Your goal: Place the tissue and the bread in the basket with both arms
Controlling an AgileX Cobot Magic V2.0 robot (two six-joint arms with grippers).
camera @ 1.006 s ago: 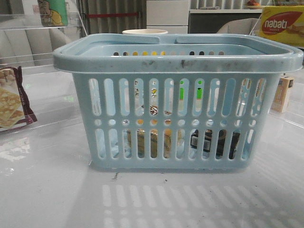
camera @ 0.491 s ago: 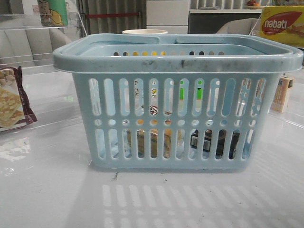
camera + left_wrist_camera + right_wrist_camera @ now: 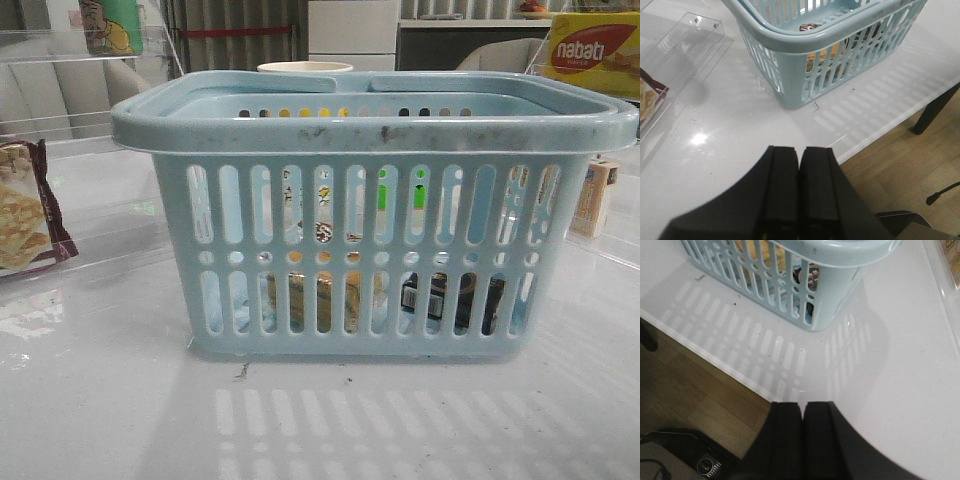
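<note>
While both arms are hanging back over the near edge of the table (image 3: 100, 400), the left gripper (image 3: 799, 165) and the right gripper (image 3: 802, 415) are each showing fingers pressed together with nothing between them. Ahead of them the basket (image 3: 370, 130) is standing upright, holding the bread (image 3: 325, 300) on its floor beside the tissue (image 3: 450, 300), both glimpsed through the slots. Off to the left a cracker pack (image 3: 25, 215) is lying by a clear tray (image 3: 685, 55), while a small carton (image 3: 597, 198) and a yellow box (image 3: 595, 50) are sitting right.

basket (image 3: 370, 215) sits mid-table, top open. Cracker pack (image 3: 25, 215) flanks far left, small carton (image 3: 597, 198) far right; table front (image 3: 320, 420) bare.
</note>
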